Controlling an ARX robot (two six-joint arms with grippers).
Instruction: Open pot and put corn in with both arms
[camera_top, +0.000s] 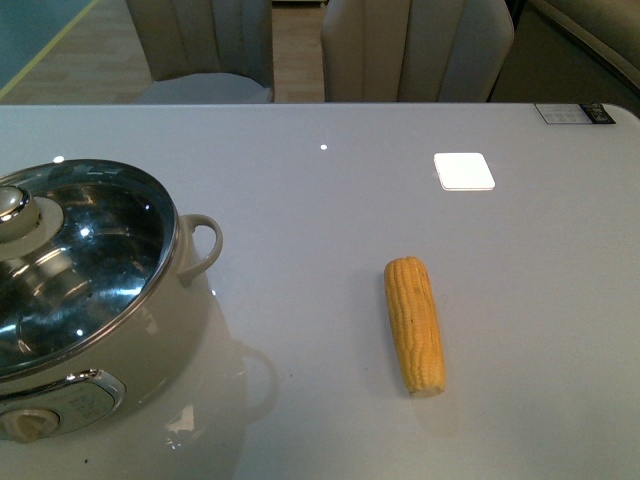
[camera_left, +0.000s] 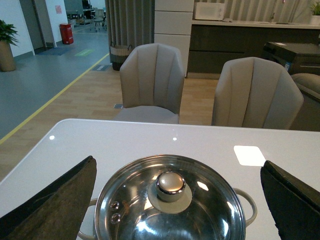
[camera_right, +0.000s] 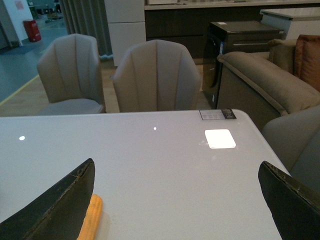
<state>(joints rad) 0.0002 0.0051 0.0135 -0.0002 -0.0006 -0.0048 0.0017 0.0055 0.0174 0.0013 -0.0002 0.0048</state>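
Nearest, at the lower left of the front view, the pot (camera_top: 195, 330) is found on the table (camera_top: 300, 190), its control panel (camera_top: 60, 405) turned toward the camera and its glass lid (camera_top: 90, 260) seated in place, so the opening step is judged not yet done. In the left wrist view the left fingers (camera_left: 55, 205) are seen spread wide and empty, clear of the pot, with the knob (camera_left: 171, 182) lined up roughly midway between them. The corn (camera_top: 414, 323) is laid lengthwise on the bare table at the lower centre-right of the front view, well apart from the pot. The right fingers (camera_right: 55, 200) are likewise spread wide and empty, and only one end of the corn is caught just beside one of them. Farther off, a bright square reflection (camera_top: 464, 171) is seen on the table, and two upholstered chairs (camera_top: 415, 50) are drawn up at the far edge.

For the lid, a reach forward and down, with the gripper tipped downward, is called for, so that the knob is centred and pinched at its neck; a level lift is advised, since a tilted lid could catch on the rim. The right fingers should then be shifted over the corn's middle.
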